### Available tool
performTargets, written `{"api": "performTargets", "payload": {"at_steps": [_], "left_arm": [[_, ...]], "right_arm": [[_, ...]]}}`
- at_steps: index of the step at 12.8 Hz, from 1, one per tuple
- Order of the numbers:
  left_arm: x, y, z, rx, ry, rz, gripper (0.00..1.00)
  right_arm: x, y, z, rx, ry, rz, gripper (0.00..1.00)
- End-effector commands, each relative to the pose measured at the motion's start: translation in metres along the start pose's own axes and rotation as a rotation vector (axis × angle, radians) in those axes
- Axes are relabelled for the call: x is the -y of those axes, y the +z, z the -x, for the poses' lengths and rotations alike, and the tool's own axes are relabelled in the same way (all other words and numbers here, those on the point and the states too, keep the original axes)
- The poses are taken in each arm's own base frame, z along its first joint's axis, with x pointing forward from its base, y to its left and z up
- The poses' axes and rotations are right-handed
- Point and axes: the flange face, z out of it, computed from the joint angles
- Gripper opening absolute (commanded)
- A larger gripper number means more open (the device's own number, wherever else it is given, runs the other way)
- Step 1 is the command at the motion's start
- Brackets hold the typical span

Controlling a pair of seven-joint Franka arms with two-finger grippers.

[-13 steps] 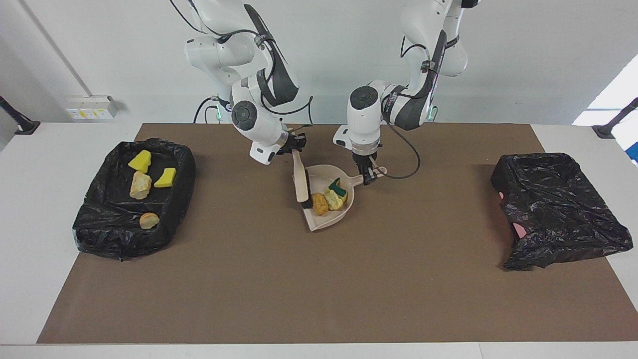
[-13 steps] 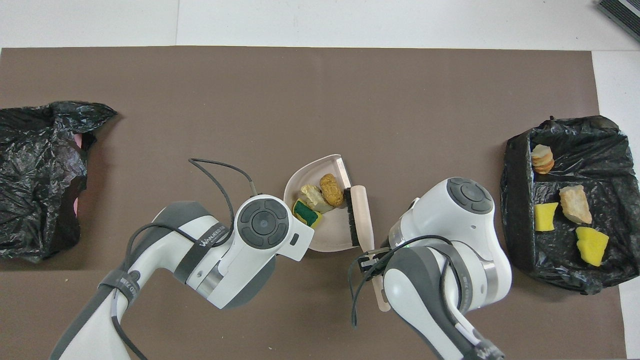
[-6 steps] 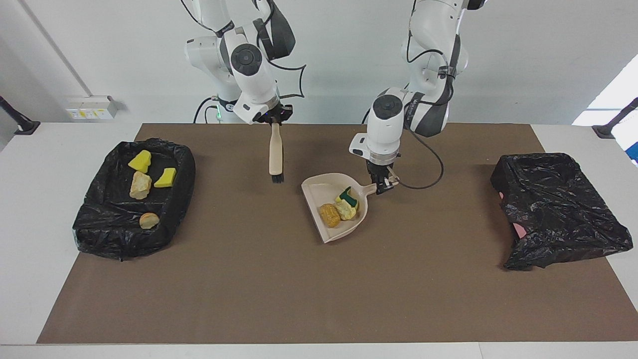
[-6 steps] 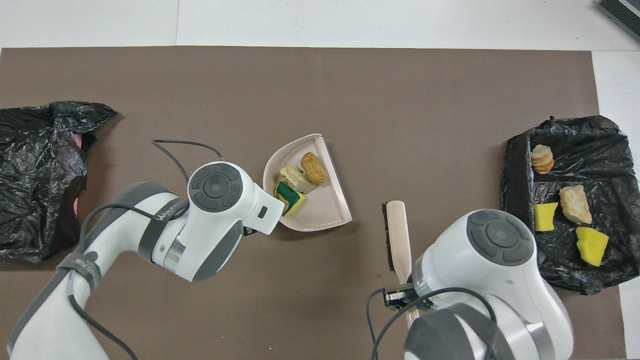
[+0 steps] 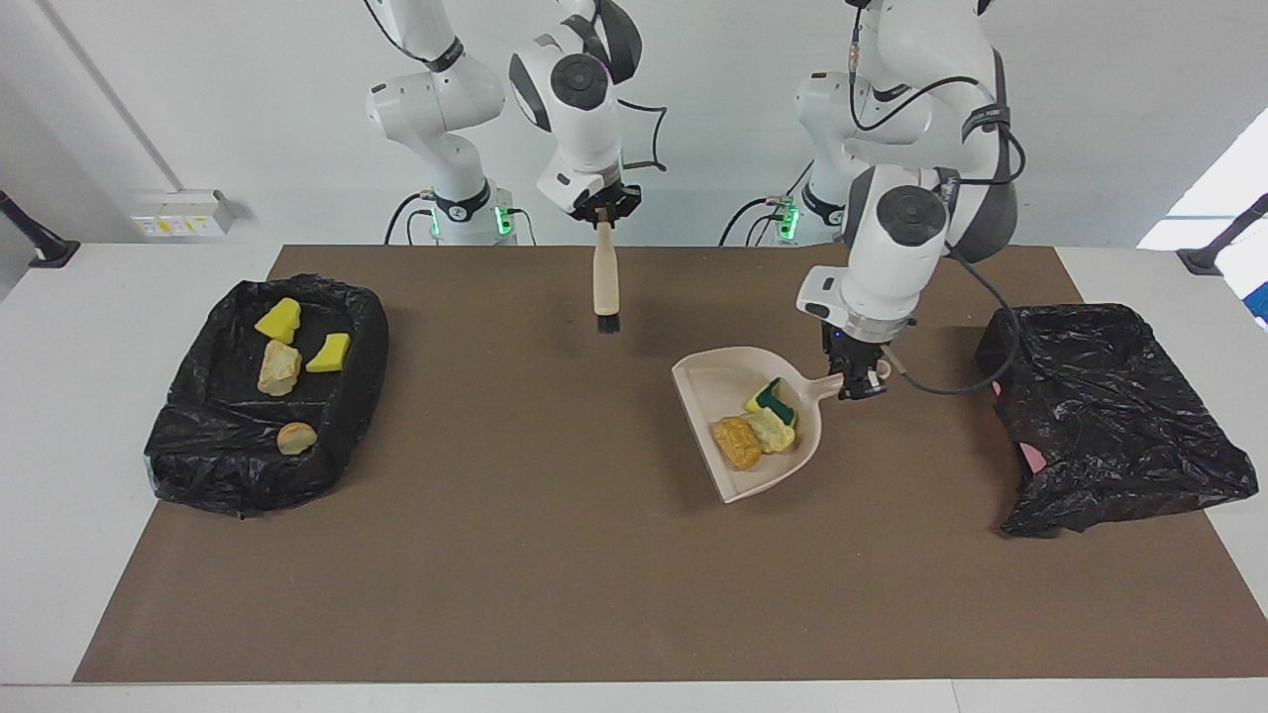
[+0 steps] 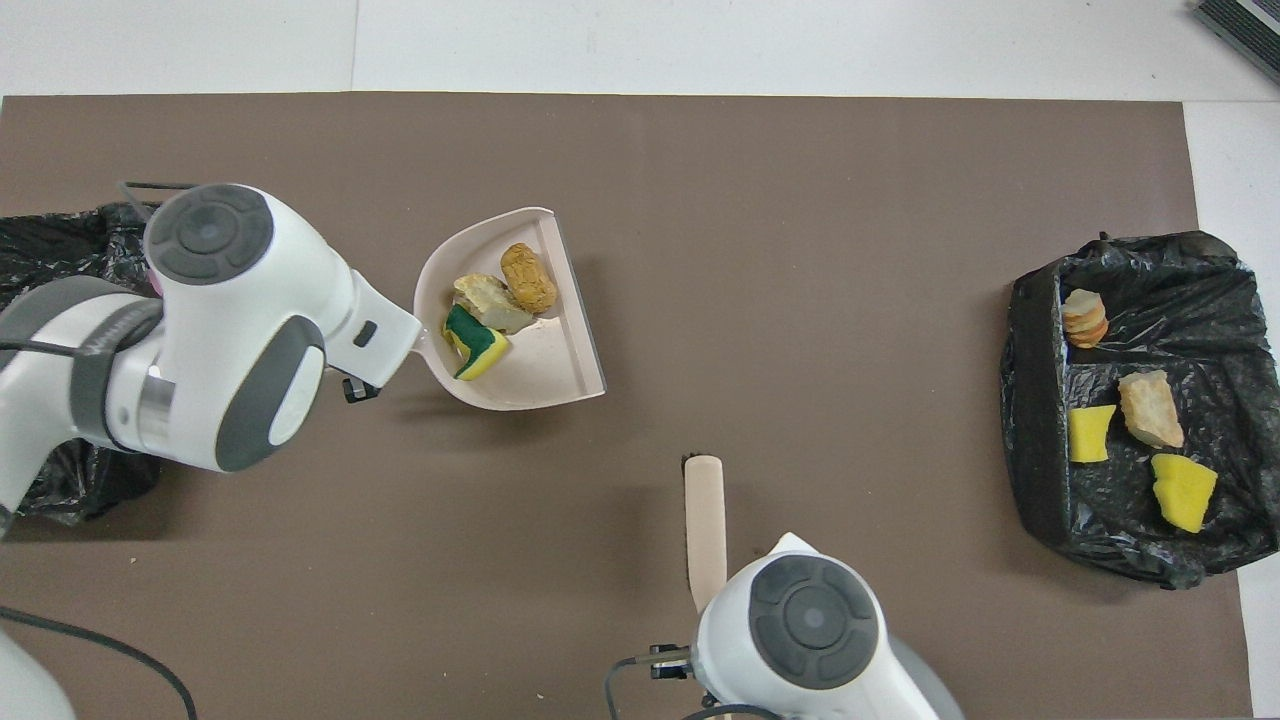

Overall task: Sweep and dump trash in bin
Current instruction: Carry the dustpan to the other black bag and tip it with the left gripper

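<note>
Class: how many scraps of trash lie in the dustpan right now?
3: an orange-brown lump, a pale beige lump and a green-and-yellow sponge chunk, clustered in the dustpan. Smaller ones could hide underneath.

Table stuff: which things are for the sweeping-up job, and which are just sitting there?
For the job:
- dustpan, held by left gripper
- three scraps in it
- brush, held by right gripper
- black-bagged bin

Just sitting:
- black-lined tray holding four more scraps

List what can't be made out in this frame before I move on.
- Left tool on the dustpan handle: overhead view, hidden under its own wrist.
- Bin at the left arm's end: its inside is hidden by crumpled black bag in both views.
- Brush bristles: overhead view, only the handle's back shows.
</note>
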Motion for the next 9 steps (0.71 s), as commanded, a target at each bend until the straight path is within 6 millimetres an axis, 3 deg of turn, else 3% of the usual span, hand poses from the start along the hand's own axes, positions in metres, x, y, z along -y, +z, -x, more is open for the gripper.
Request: {"api": "performTargets", "payload": {"at_steps": [1,2,4,7,9], "left_arm": [[0.04,-0.045,0.066,-0.014,0.043,0.0,0.0],[0.049,-0.062,0.089,-0.015,0.061,-0.004,0.0],[0.066,-0.083,0.145,-0.011,0.072,-0.008,0.0],[0.079,-0.099,0.241,-0.013,0.145,-0.01,0.0],[0.076,-0.113,0.291,-0.012,0.174,0.005,0.0]], "right_arm": [[0.023,0.032,-0.01,0.001,0.058,-0.021,0.0],[0.026,0.05,-0.004,0.008,0.045,0.001,0.0],[0.006,0.077,-0.002,-0.004,0.033,0.023,0.0],[0.002,0.085,-0.004,-0.012,-0.059,0.069,0.0],[0.002,0.092,-0.008,0.002,-0.053,0.073,0.0]]}}
